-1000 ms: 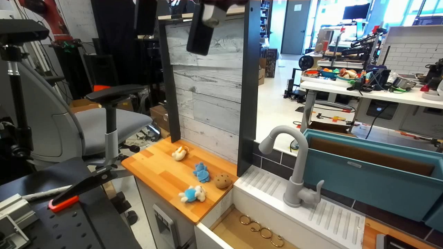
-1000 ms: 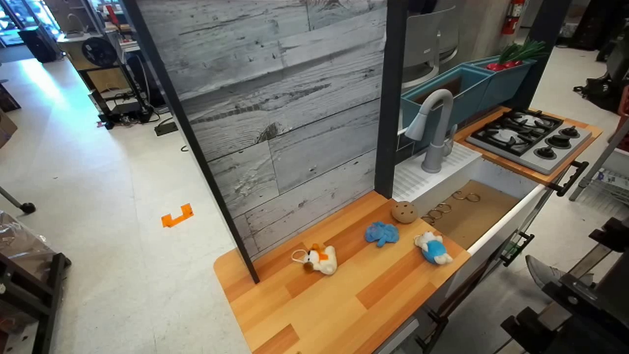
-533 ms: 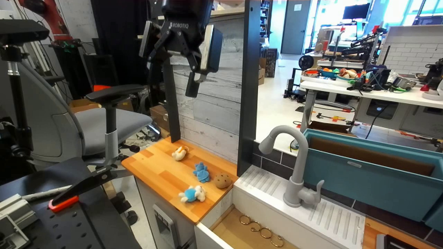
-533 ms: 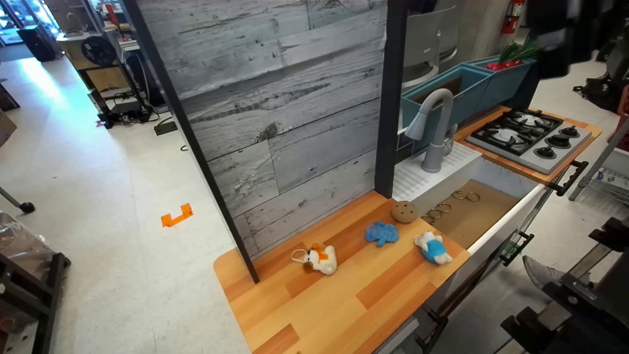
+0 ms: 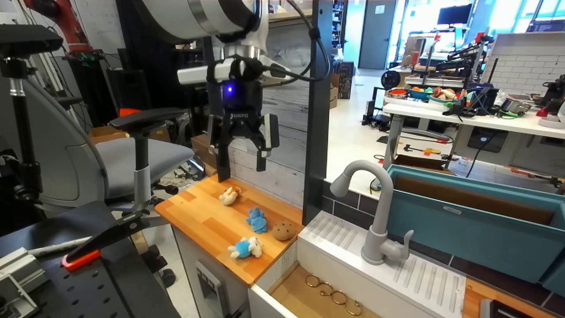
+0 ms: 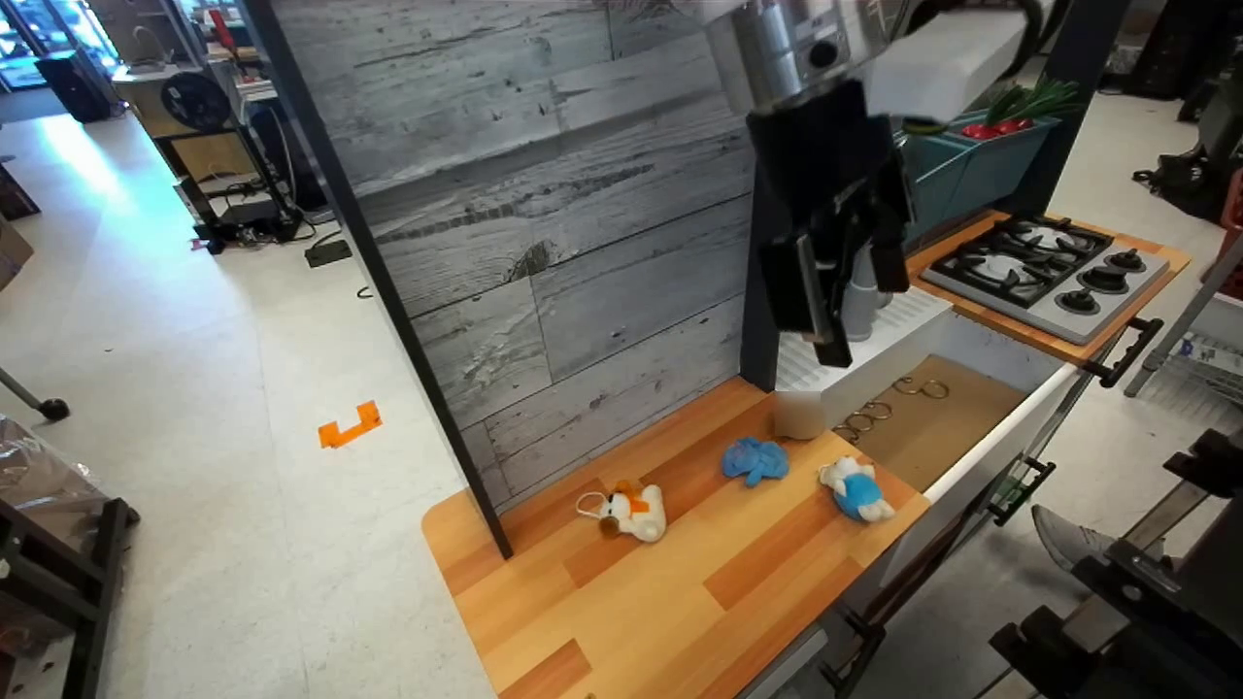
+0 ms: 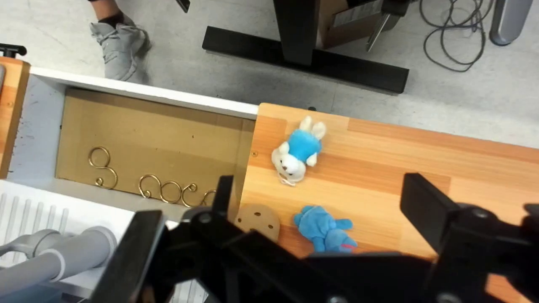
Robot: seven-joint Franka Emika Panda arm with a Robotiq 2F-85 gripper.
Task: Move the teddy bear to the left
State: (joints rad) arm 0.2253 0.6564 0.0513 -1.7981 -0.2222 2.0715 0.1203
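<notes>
A robot arm [image 5: 176,21] enters from the top edge of the frame in an exterior view, its gripper [image 7: 318,187] suspended above the wooden counter [image 5: 194,212]. The jaws stand wide apart in the wrist view, with nothing held between them; the fingers [image 6: 832,351] point downward at the upper right of the frame in an exterior view. The teddy bear [image 6: 649,516], a cream plush toy with an orange band, lies on the wooden counter, lower centre of the frame in an exterior view, near the foot of the grey plank panel [image 6: 583,233] and well apart from the gripper. Right of the bear in that frame lies the blue plush toy [image 6: 755,461]; farther right, near the counter's edge, lies the white plush toy in a blue top [image 7: 302,148], which is face up at the upper centre of the wrist view. The spotted tan ball [image 5: 284,230] rests at the counter's corner beside the sink [image 7: 168,94], and the grey faucet [image 5: 380,221] stands upright right of centre in an exterior view
</notes>
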